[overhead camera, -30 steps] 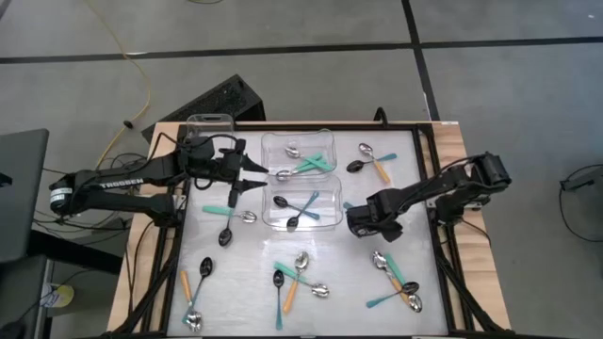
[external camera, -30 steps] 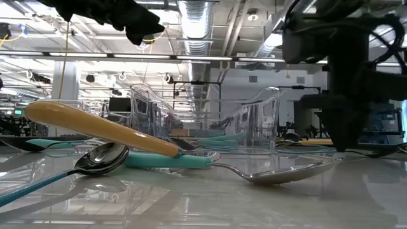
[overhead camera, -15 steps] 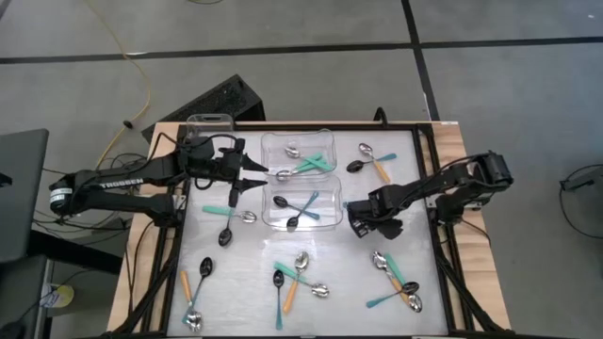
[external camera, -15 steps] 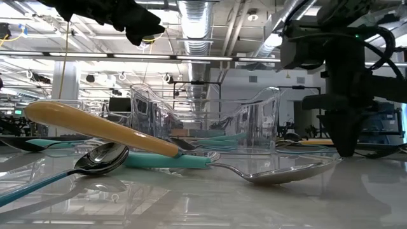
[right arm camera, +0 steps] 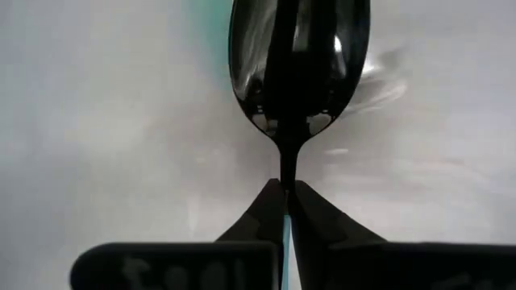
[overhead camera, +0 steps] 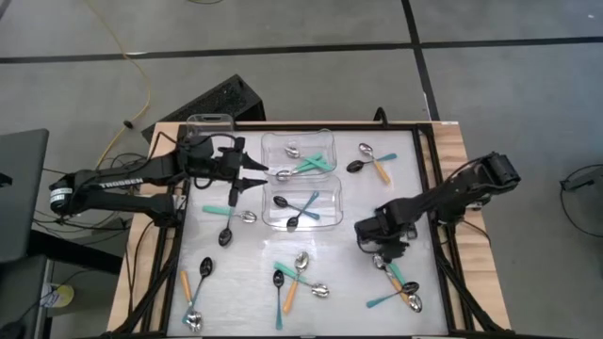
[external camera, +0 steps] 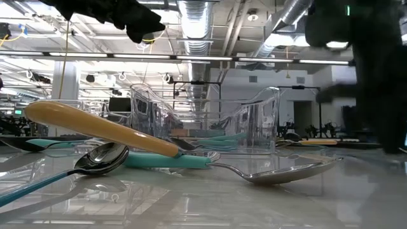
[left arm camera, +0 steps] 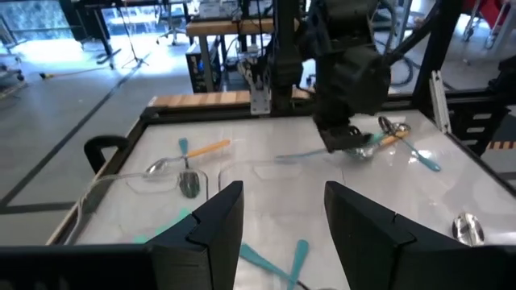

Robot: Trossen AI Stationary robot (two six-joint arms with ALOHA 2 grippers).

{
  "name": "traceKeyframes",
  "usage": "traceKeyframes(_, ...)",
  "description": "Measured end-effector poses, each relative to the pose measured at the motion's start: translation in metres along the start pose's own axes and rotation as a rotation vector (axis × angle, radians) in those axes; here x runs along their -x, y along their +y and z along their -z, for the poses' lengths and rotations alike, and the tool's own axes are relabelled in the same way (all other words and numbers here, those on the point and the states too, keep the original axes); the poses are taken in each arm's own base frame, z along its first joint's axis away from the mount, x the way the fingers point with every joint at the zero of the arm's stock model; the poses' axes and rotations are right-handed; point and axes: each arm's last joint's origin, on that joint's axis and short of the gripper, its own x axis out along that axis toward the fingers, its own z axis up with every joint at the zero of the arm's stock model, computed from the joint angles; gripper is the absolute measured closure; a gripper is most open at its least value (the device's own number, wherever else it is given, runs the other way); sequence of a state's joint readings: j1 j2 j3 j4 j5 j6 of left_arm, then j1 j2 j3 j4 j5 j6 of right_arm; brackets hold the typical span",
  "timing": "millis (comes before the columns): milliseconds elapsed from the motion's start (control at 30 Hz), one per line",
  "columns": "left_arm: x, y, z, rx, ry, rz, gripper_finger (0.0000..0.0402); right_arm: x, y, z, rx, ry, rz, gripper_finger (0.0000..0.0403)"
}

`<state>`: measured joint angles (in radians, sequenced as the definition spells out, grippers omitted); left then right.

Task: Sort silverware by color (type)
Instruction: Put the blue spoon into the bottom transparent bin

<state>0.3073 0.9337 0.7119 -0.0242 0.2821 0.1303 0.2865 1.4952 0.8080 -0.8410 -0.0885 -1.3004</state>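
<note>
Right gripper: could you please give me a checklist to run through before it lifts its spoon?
1. Right gripper shut on the black-bowled spoon: ok.
2. Grip sits on the spoon's thin neck, centred between the fingertips: ok.
3. Spoon free of the table: cannot tell.
4. Neighbouring spoons untangled from it: cannot tell.
5. Left gripper open, away over the far side: ok.
6. Near clear tub has room: ok.
</note>
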Motion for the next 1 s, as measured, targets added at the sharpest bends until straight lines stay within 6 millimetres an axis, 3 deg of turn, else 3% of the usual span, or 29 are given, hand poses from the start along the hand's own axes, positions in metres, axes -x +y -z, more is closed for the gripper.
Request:
traceKeyframes(233,0.001,-0.001,-0.005,-0.01,-0.033,0.033,0.0242,0.028,-0.013,-0.015,-0.61,-0.142,0.103,0.0372)
traceKeyframes(367,0.001,0.0,-0.008,-0.025,-0.057,0.029,0.0242,0.046,-0.017,-0.02,-0.965,-0.097,0.243,0.0373)
traceKeyframes(600,0.007,-0.002,-0.008,-0.006,-0.042,0.038,0.0242,0.107,-0.036,-0.02,-1.104,-0.138,0.576,0.0373)
traceKeyframes(800,0.014,-0.006,0.001,0.032,0.061,0.061,0.0242,0.164,-0.082,0.003,-1.281,-0.264,0.822,0.0373)
traceKeyframes(867,0.015,-0.006,0.004,0.042,0.091,0.062,0.0242,0.172,-0.103,0.017,-1.349,-0.3,0.827,0.0373)
traceKeyframes(1000,0.015,-0.007,0.012,0.064,0.168,0.054,0.0242,0.161,-0.144,0.045,-1.415,-0.307,0.708,0.0373)
